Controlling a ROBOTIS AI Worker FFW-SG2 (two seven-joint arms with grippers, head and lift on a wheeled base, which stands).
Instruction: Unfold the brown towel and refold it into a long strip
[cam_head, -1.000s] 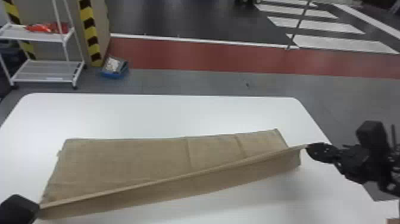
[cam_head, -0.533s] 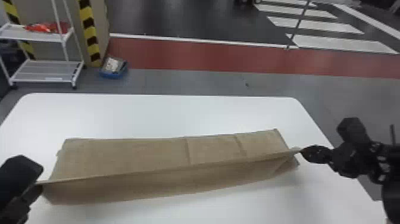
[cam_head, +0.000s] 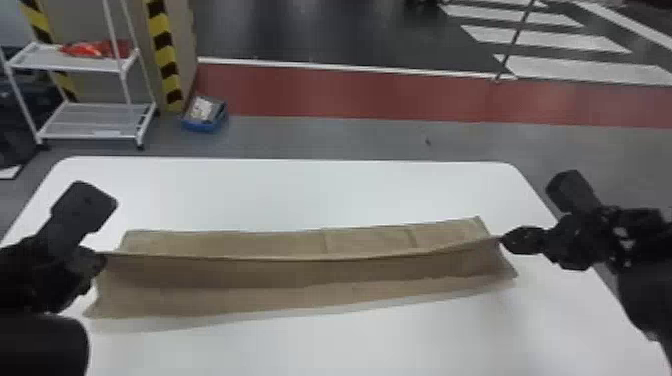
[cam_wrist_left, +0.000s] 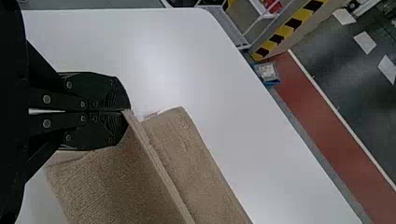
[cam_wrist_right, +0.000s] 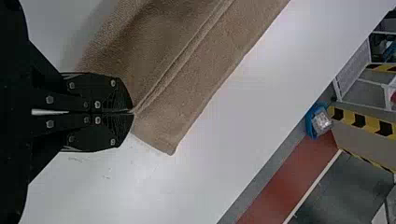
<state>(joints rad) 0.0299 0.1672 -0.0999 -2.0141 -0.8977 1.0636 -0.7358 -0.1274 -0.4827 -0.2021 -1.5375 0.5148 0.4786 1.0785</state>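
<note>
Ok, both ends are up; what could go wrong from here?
The left gripper and right gripper pinch only the ends of the raised edge of the brown towel, so a corner could slip free. That edge dips slightly between them and might land wavy. The towel's near edge runs at a slant to the far edge of the table, so the strip may come out crooked.

white table (cam_head: 320, 195) | white rack (cam_head: 95, 125) holding red item (cam_head: 92, 49) | blue bin (cam_head: 202, 125) near striped post (cam_head: 164, 45) | red floor band (cam_head: 360, 97)

Bench (cam_head: 330, 195): white, rounded corners. Upper left: white shelf rack (cam_head: 95, 120). Beyond: gray floor (cam_head: 320, 137), red strip (cam_head: 350, 92).
</note>
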